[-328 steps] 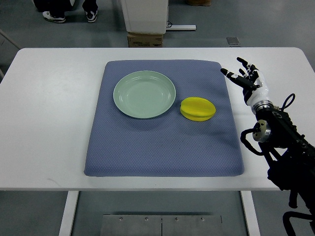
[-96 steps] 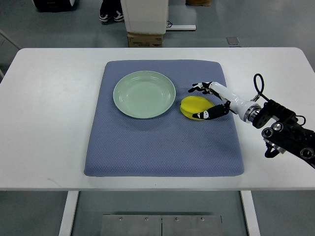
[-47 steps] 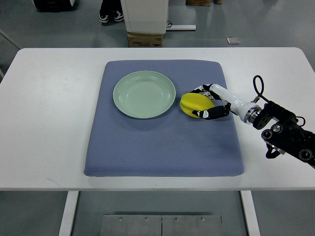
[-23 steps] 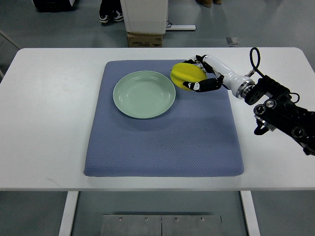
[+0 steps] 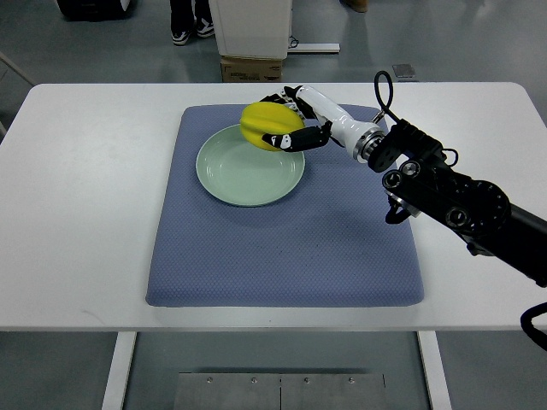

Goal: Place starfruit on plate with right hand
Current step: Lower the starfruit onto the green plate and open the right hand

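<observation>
- right hand point(image 5: 286, 120) reaches in from the right edge, arm stretched leftward to the plate; fingers point(image 5: 291, 140) curled round the starfruit point(image 5: 265, 125), dark fingertips showing on its near and far sides.
- starfruit sits inside the hand's grasp, off the surface, over the far-right rim of the plate point(image 5: 231, 171). judged from the top view alone, height above the plate cannot be told.
- plate lies on the far-left part of the blue mat point(image 5: 282, 248), which covers the middle of the white table point(image 5: 85, 213); the mat likely gives a soft, non-slip bed for plate and fruit.
- grip wraps from the right side, leaving the fruit's left face bare. that suits a release toward the plate's centre.
- step in hand, as i read it: carry, not yet set down. fruit is near the rim rather than the middle, so a little more leftward and nearward travel seems needed before letting go.
- risk: dropped here, it could tip off the rim.
- left arm not seen.
</observation>
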You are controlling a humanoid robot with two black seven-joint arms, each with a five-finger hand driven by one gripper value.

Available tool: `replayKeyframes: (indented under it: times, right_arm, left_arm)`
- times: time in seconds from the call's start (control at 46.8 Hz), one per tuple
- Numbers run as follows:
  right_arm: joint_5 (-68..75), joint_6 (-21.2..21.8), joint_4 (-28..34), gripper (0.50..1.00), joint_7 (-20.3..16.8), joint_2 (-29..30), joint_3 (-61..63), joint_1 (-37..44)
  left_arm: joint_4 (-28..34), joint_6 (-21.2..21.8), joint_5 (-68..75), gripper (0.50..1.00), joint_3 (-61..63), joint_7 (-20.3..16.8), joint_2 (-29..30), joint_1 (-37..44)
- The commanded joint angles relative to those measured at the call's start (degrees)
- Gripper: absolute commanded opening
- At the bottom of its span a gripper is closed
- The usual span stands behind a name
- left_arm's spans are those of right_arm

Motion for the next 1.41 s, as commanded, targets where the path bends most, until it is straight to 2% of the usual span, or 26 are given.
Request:
replayKeyframes:
  times: [0.0, 0.342, 1.111, 1.132, 1.175, 1.282, 1.325, 1.389]
  right_arm:
    - [0.0, 0.0, -1.46, 0.5, -0.03, 2.12, -0.09, 0.71]
    - [-0.09, 0.0, -6.39, 0.5, -0.73, 3.09, -1.05, 1.15]
    - [-0.09, 0.0, -5.95, 0.5, -0.64, 3.09, -12.13, 0.45]
    - [-0.09, 0.0, -5.95, 0.526, -0.64, 3.09, -12.13, 0.45]
    - [-0.09, -0.09, -5.95, 0.664, -0.64, 3.09, -12.13, 0.36]
    - [0.0, -0.09, -5.95, 0.918, -0.64, 3.09, -12.13, 0.27]
    - [0.09, -0.09, -5.95, 0.983, -0.64, 3.09, -12.04, 0.27]
    - [0.26, -0.09, -5.95, 0.995, -0.73, 3.09, -11.87, 0.27]
  left_arm:
    - [0.0, 0.0, -0.02, 1.0, 0.06, 0.0, 0.0, 0.0]
    - [0.0, 0.0, -0.02, 1.0, -0.02, 0.0, 0.0, 0.0]
    - [0.0, 0.0, -0.02, 1.0, -0.02, 0.0, 0.0, 0.0]
    - [0.0, 0.0, 0.07, 1.0, 0.06, 0.0, 0.0, 0.0]
    - [0.0, 0.0, -0.02, 1.0, 0.06, 0.0, 0.0, 0.0]
    - [0.0, 0.0, -0.02, 1.0, 0.06, 0.0, 0.0, 0.0]
    - [0.0, 0.0, -0.02, 1.0, -0.02, 0.0, 0.0, 0.0]
    - [0.0, 0.0, 0.07, 1.0, 0.06, 0.0, 0.0, 0.0]
